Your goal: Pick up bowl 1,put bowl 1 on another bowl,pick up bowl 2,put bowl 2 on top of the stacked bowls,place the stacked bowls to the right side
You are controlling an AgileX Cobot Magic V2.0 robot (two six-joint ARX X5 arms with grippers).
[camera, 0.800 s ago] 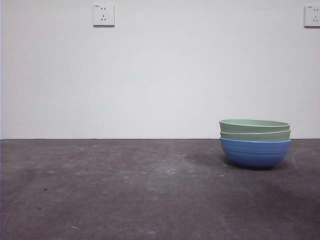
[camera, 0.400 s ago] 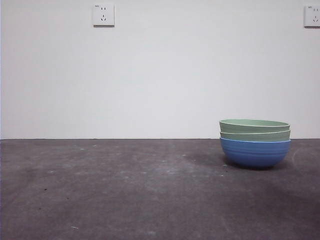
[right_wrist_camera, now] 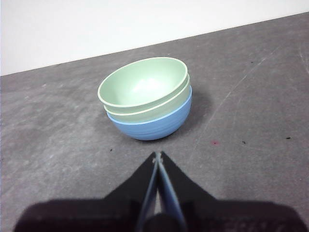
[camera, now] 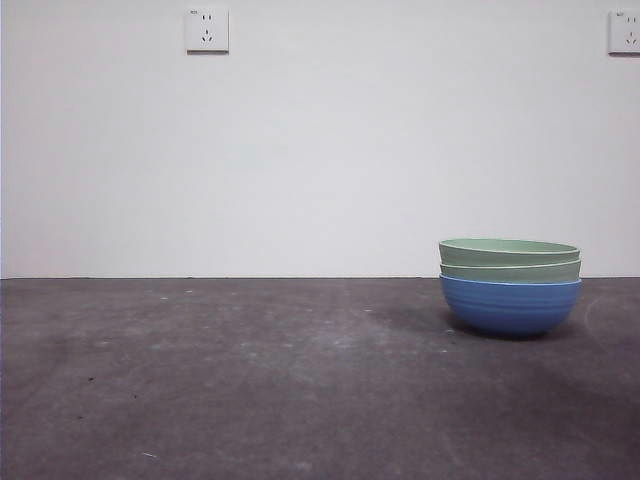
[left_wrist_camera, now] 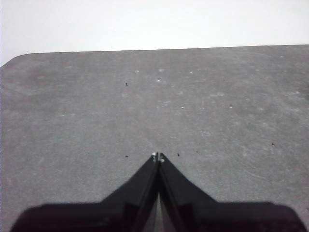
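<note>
Toward the desk's point(camera: 250, 400) right edge: the stacked bowls point(camera: 510, 285), two pale green nested in another bowl point(camera: 510, 305). Probably light, rigid, glossy-slick; grip by rim. Right gripper point(right_wrist_camera: 158, 155) near, pressed together, empty; left gripper point(left_wrist_camera: 158, 156) likewise, well apart.

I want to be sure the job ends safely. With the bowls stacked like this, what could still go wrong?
1. The top green bowl sits slightly off-centre in the stack, so a bump might shift it.
2. The right hand, shut, is apart from the blue bowl but points toward it; moving forward could push the stack.
3. The stack stands near the right edge of the front view; the table border there is unseen.
</note>
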